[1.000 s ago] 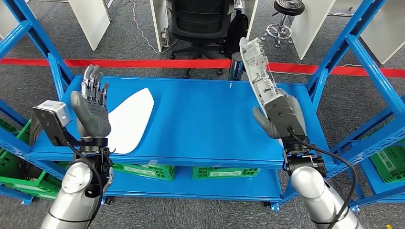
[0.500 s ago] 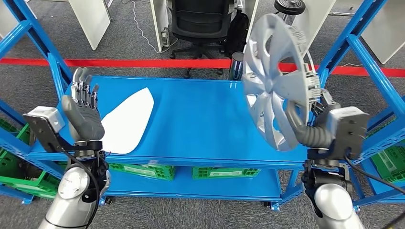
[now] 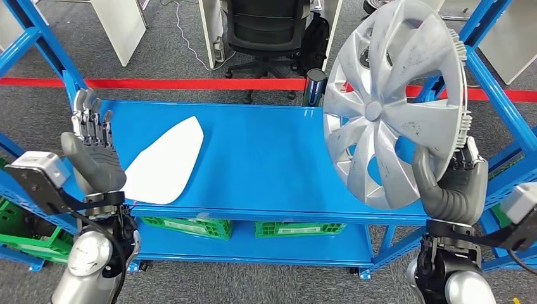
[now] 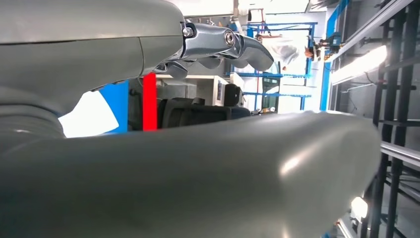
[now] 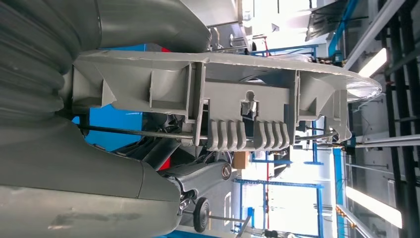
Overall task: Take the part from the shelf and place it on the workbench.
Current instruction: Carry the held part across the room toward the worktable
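Hubcap (image 3: 392,104) has turned face-on above the shelf (image 3: 266,158). Right hand (image 3: 451,183) grasps its rim: light, stiff, brittle clips. Left hand (image 3: 95,155) empty.

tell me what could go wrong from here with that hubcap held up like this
1. The right hand grips the silver hubcap by its lower rim alone, with most of the disc standing above the grip; it could tip or slip out.
2. The hubcap sits close to the blue shelf upright on the right, so a swing or turn might clip the frame.
3. The left hand is raised and holds nothing, near the white part on the shelf; it could bump that part.
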`<state>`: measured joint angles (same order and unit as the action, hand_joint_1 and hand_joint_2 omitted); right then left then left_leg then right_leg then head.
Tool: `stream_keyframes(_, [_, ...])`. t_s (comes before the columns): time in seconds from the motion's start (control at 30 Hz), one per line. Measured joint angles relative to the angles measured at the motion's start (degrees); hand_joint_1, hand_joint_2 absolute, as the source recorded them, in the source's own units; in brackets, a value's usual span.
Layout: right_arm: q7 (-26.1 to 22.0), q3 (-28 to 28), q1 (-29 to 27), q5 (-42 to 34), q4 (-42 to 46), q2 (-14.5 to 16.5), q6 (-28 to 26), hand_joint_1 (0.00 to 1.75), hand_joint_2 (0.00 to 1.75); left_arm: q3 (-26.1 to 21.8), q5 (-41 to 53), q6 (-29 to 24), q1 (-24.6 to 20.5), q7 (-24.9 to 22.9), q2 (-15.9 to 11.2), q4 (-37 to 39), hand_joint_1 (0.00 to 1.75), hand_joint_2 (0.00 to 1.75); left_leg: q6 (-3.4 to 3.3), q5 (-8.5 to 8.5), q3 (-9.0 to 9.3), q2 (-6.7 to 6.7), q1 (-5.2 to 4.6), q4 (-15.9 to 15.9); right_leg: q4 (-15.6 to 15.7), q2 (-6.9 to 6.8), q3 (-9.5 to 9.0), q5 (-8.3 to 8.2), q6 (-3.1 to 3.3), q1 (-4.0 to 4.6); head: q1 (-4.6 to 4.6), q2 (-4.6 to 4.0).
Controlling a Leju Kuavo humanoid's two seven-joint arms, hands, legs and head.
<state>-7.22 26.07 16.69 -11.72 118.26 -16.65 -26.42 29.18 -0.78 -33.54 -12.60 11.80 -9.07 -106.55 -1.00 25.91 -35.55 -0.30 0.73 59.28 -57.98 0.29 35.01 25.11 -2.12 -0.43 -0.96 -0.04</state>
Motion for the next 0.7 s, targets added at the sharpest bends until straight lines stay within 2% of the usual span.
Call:
stream_keyframes(0.6, [-0.41, -1.62, -2.32, -0.27, 3.41, -0.24, 0.37, 1.75, 1.75, 0.02, -0.14, -0.43, 0.99, -0.48, -0.82, -2.71, 0.00, 0.00, 0.00, 0.00, -0.01, 0.00, 0.00, 0.00, 0.00, 0.00, 0.01, 0.00, 0.00, 0.00, 0.01, 0.00])
stream_keyframes(0.7, [-0.01, -1.63, -2.44, 0.62, 3.57, -0.36, 0.33, 1.75, 1.75, 0.04, -0.39, -0.34, 1.03, -0.44, -0.94, -2.91, 0.00, 0.00, -0.16, 0.12, -0.06, 0.00, -0.21, 0.12, 0.17, 0.01, -0.03, -0.06, -0.32, -0.19, 0.04, 0.00])
